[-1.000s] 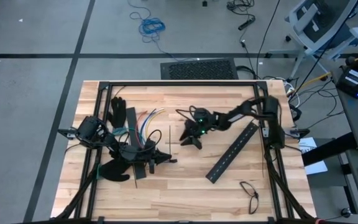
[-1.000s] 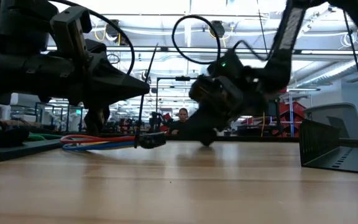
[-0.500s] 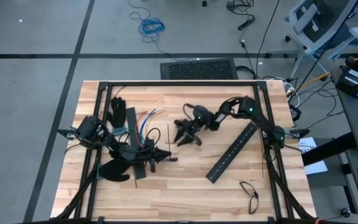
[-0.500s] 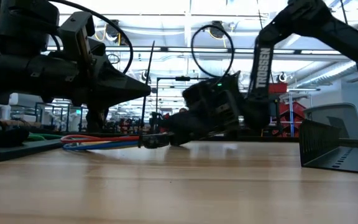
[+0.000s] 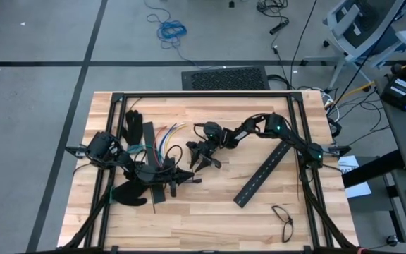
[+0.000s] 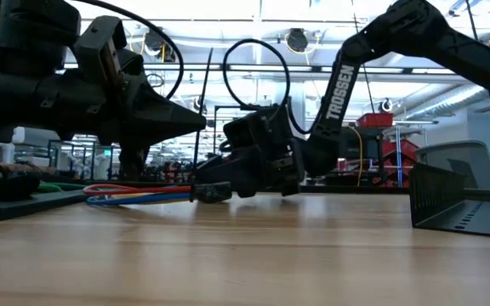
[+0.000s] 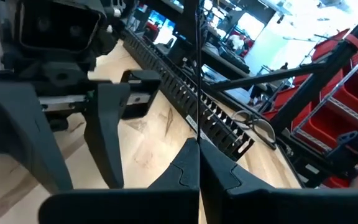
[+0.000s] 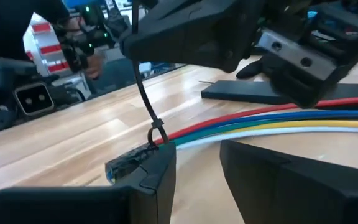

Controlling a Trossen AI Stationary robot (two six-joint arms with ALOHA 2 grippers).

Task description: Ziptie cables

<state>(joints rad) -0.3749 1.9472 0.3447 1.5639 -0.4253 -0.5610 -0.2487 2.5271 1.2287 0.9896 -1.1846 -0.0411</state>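
The cables [image 8: 278, 124], red, blue, yellow and white, lie on the table as a bundle with a dark wrapped end [image 8: 129, 165]. A thin dark ziptie [image 8: 146, 102] loops round them at its head [image 8: 157, 134] and rises upright [image 6: 204, 93]. My left gripper [image 7: 199, 146] is shut on that strip just above the cables [image 6: 134, 194]. My right gripper [image 8: 197, 165] stands open, low over the table at the bundle's wrapped end. I cannot tell whether one of its fingers [image 8: 157, 171] touches that end. In the high view my right gripper [image 5: 197, 161] sits just right of my left gripper [image 5: 189, 176]. My left gripper pinches the ziptie's strip [image 7: 198, 127] between its two shut fingertips, some way above the head. The fingers lie level, coming from the table's left, across the strip. The strip stands upright, its lower end looped round the cables and its free end [image 6: 207, 72] sticking up past the fingers.
A long black slotted bar [image 5: 263, 171] lies slantwise right of centre, with glasses [image 5: 282, 219] near the front right. Black gloves [image 5: 134, 125] [image 5: 129, 192] and a dark bar [image 5: 149, 134] lie by the left arm. A black frame [image 5: 189, 94] rims the table.
My right gripper has come down and gone toward the table's left, rolling its wrist, until it sits low by the bundle's wrapped end beside my left gripper. My left gripper and the cables have stayed where they were.
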